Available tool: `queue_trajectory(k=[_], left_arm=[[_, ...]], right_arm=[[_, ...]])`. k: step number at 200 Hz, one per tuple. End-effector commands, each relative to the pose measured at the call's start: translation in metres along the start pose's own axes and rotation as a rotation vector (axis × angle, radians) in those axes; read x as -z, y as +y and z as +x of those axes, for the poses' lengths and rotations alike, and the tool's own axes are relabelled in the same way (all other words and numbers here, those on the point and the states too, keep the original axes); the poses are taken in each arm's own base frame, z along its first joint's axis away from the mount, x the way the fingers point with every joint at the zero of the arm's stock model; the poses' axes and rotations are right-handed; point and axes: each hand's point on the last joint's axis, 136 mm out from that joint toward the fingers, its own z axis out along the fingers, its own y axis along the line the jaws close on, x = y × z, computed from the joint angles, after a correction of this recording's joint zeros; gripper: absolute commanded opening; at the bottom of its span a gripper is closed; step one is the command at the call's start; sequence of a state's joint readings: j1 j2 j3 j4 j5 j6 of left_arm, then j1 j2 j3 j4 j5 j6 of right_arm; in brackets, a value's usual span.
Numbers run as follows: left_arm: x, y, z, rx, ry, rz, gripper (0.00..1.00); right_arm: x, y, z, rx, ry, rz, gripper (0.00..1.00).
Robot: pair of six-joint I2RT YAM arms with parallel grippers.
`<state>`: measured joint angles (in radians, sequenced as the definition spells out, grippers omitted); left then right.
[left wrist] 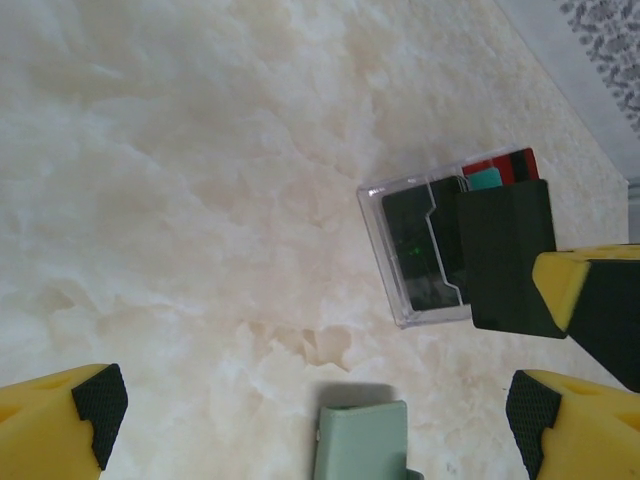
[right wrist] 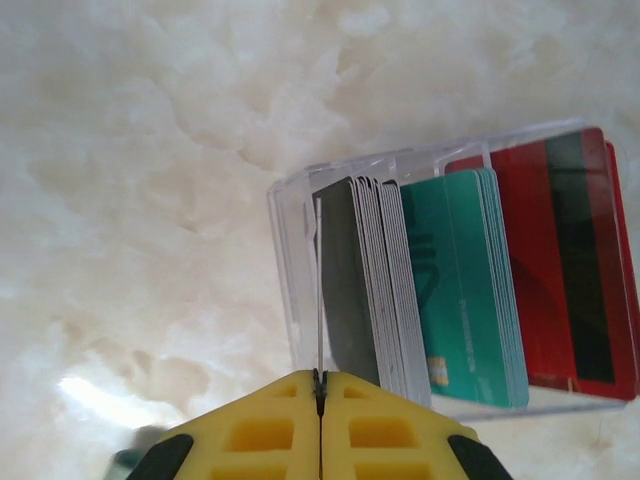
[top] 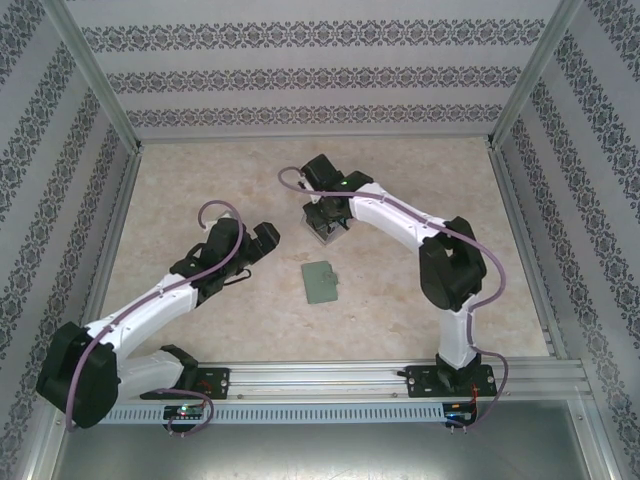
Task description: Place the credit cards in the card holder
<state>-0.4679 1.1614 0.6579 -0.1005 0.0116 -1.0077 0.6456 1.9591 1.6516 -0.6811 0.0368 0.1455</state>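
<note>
Right gripper (right wrist: pixel 319 378): fingers pressed together, pinching the near end of a single card (right wrist: pixel 318 290). It is seen edge-on as a thin line running straight out from the fingertips, and its colour is not readable. This card is held in the air above the clear tray (right wrist: pixel 288 270), just beyond the fingertips. To the fingers' right stand the dark grey cards (right wrist: pixel 350 280), then the teal cards (right wrist: pixel 460 290), then the red cards (right wrist: pixel 570 270), all upright and packed close.

Left gripper (left wrist: pixel 312 402): fingers spread wide, holding nothing. The card holder (left wrist: pixel 362 445) lies flat between the two fingers, nearer the right-hand one. The tray sits further ahead on that side, with bare table between it and the holder.

Handling (judged): the cards are light, stiff, thin and glossy, so likely slippery. Neighbours touch, so a pull may drag one along. Grip a card by its top edge and draw it along its own plane. The holder looks soft and light and may slide when a card is pushed in, so the free gripper may need to steady it.

Surface: pale marbled tabletop (top: pixel 200 180), smooth with a slight sheen.

Room: patterned walls (top: pixel 320 75) on three sides, aluminium rail (top: pixel 330 375) at the near edge.
</note>
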Motion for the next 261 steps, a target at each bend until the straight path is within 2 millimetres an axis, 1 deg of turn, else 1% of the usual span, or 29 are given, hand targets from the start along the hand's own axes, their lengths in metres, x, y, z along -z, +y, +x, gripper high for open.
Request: queue_trajectory(k=[1,13,22,33,60,74,102,125,138,165,192,205,221,228,237,249,261], left_arm=[[-0.005,-0.025,-0.007,-0.01,0.054,0.11,0.99],[-0.009,-0.038,-0.008,0.0,0.092,0.18,0.99],[-0.012,-0.049,-0.008,0.011,0.119,0.228,0.99],[-0.014,-0.064,-0.009,0.025,0.154,0.295,1.0],[-0.016,-0.108,-0.01,0.053,0.227,0.491,0.99],[-0.018,-0.123,-0.011,0.066,0.26,0.551,0.95],[-0.018,-0.14,-0.016,0.083,0.272,0.617,0.91],[-0.017,-0.154,-0.018,0.103,0.302,0.67,0.88],[-0.018,-0.157,-0.02,0.117,0.3,0.68,0.82],[-0.02,-0.159,-0.023,0.125,0.301,0.675,0.74],[-0.021,-0.164,-0.023,0.142,0.324,0.691,0.72],[-0.021,-0.167,-0.022,0.142,0.336,0.696,0.69],[-0.02,-0.171,-0.021,0.142,0.35,0.711,0.61],[-0.019,-0.173,-0.02,0.144,0.36,0.721,0.56],[-0.017,-0.176,-0.021,0.147,0.361,0.736,0.47],[-0.015,-0.176,-0.022,0.162,0.361,0.737,0.27],[-0.015,-0.172,-0.024,0.185,0.35,0.717,0.15]], right_arm=[[0.038,0.011,-0.013,-0.207,-0.097,-0.177,0.05],[0.053,0.015,-0.018,-0.305,-0.146,-0.291,0.01],[0.064,0.016,-0.022,-0.365,-0.183,-0.37,0.0],[0.073,0.012,-0.022,-0.44,-0.204,-0.429,0.0],[0.089,0.014,-0.019,-0.603,-0.24,-0.581,0.0],[0.095,0.015,-0.018,-0.683,-0.259,-0.635,0.0],[0.105,0.013,-0.018,-0.81,-0.277,-0.725,0.0],[0.106,0.008,-0.016,-0.905,-0.275,-0.781,0.0],[0.105,0.005,-0.016,-0.948,-0.273,-0.811,0.0],[0.11,0.005,-0.019,-0.991,-0.276,-0.885,0.0],[0.111,0.006,-0.02,-1.015,-0.281,-0.936,0.0],[0.111,0.006,-0.02,-1.022,-0.278,-0.942,0.0],[0.111,0.009,-0.021,-1.019,-0.268,-0.952,0.0],[0.111,0.009,-0.02,-1.022,-0.264,-0.955,0.0],[0.11,0.008,-0.019,-1.023,-0.262,-0.952,0.0],[0.106,0.007,-0.016,-1.034,-0.254,-0.942,0.01],[0.104,0.004,-0.015,-1.038,-0.249,-0.943,0.04]])
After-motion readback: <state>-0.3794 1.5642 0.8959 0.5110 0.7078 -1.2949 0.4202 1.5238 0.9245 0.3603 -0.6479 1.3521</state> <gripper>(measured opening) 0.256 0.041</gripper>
